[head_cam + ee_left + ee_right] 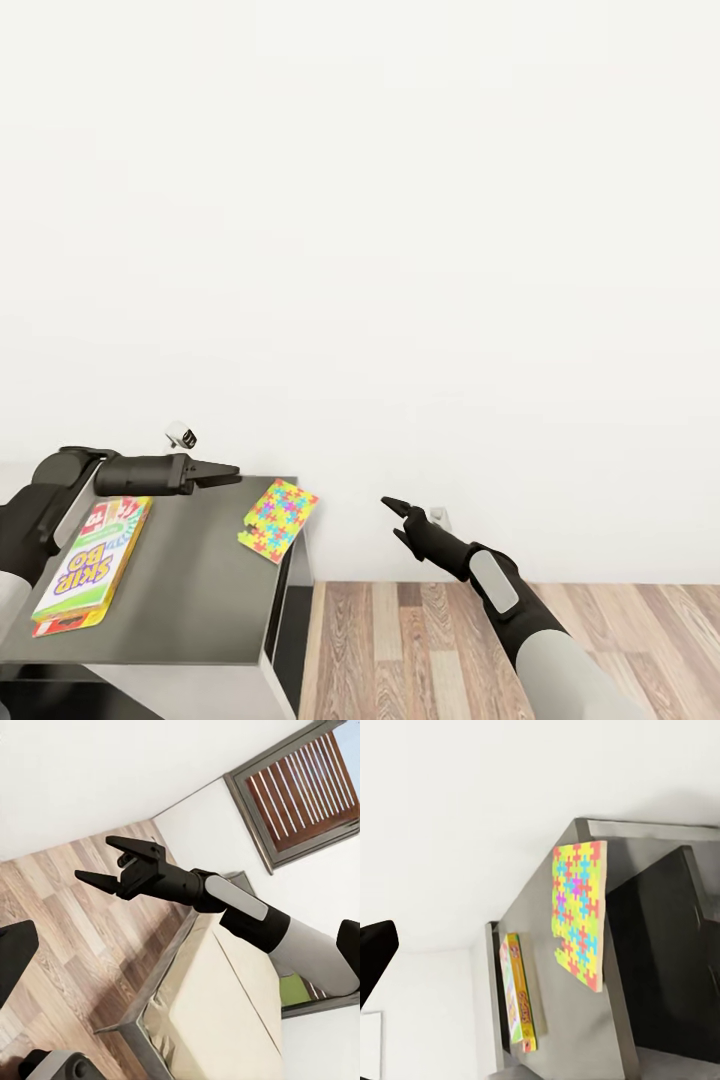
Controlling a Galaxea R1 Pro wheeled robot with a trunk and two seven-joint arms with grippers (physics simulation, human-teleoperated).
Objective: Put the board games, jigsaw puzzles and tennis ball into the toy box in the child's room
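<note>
The puzzle [279,520] lies at the tabletop's [200,590] far right corner, overhanging the edge, with a board game [92,565] to its left. Left fingers [222,471] hover apart above the tabletop; right fingers [396,507] apart, empty, over the floor [420,640].

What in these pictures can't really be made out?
- Table: head view's left and bottom edges cut it off.
- Skip-Bo box: the left arm covers its far end in the head view.
- Puzzle box: how far it overhangs the table edge is unclear.
- Bed: the left wrist view's bottom edge cuts it off.
</note>
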